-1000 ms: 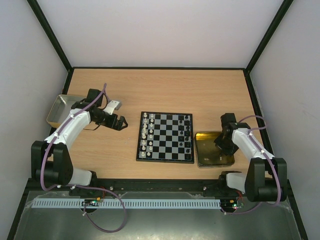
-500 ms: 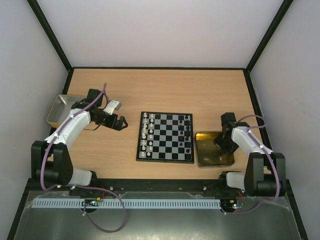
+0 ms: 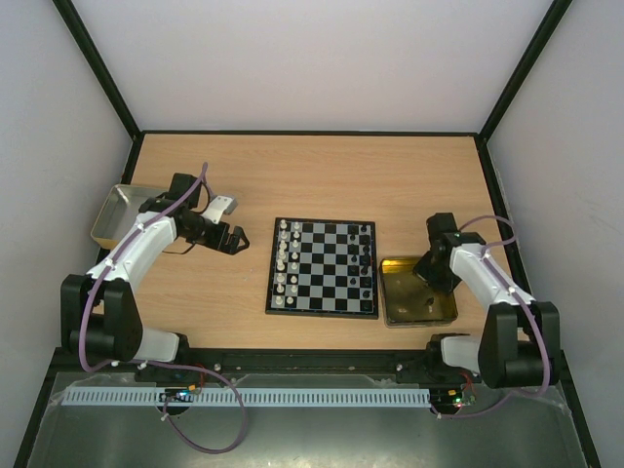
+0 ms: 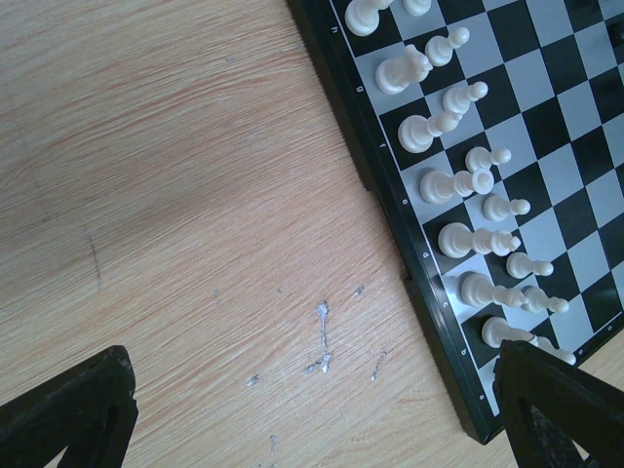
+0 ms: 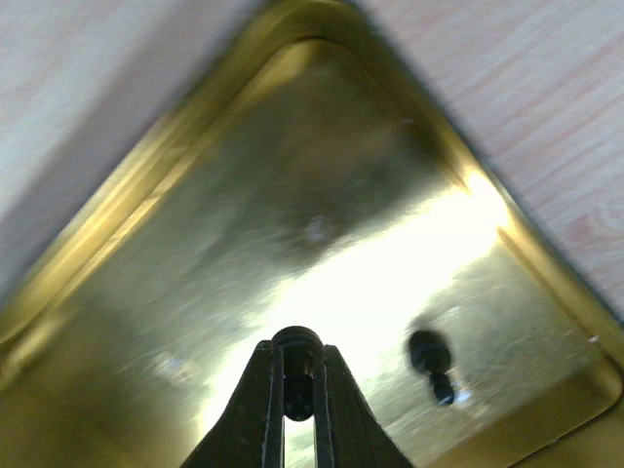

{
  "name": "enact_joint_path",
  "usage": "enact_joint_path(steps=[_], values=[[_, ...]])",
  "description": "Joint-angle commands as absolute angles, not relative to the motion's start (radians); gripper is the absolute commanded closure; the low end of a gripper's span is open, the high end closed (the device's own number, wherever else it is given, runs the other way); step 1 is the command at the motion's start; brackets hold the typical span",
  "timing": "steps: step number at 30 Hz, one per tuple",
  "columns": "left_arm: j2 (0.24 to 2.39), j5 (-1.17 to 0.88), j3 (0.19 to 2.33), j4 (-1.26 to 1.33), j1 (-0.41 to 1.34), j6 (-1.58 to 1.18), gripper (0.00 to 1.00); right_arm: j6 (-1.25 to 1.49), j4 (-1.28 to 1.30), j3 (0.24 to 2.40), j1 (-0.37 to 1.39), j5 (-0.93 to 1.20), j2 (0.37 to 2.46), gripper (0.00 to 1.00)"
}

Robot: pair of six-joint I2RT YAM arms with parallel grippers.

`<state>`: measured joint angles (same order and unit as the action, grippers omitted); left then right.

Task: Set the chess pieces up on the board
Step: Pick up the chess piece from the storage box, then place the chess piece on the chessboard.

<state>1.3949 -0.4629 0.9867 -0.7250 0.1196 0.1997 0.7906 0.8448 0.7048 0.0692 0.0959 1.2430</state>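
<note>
Low in the right wrist view, the right gripper pinched a black chess piece over the gold tin, a second black piece lying at lower right. The left gripper gaped over the table, left of the board and its white pieces.

The board has black and white checks and a thin black frame. The white pieces look creamy. The black piece is dark all over. The tin is shiny gold. The tray is silver. The bench is light brown wood with fine streaks.
</note>
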Motion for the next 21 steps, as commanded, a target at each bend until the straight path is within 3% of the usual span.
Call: enact_joint_path(steps=[1,12,21], values=[[1.395,-0.468,0.979,-0.734,0.124,0.195,0.01,0.848,0.935,0.812,0.191,0.079,1.197,0.98],[1.395,-0.465,0.978,-0.733,0.124,0.193,0.01,0.879,1.048,1.081,0.642,0.066,1.338,0.97],[1.387,-0.461,0.979,-0.734,0.124,0.193,0.01,0.872,0.925,0.999,0.778,0.166,1.453,0.96]])
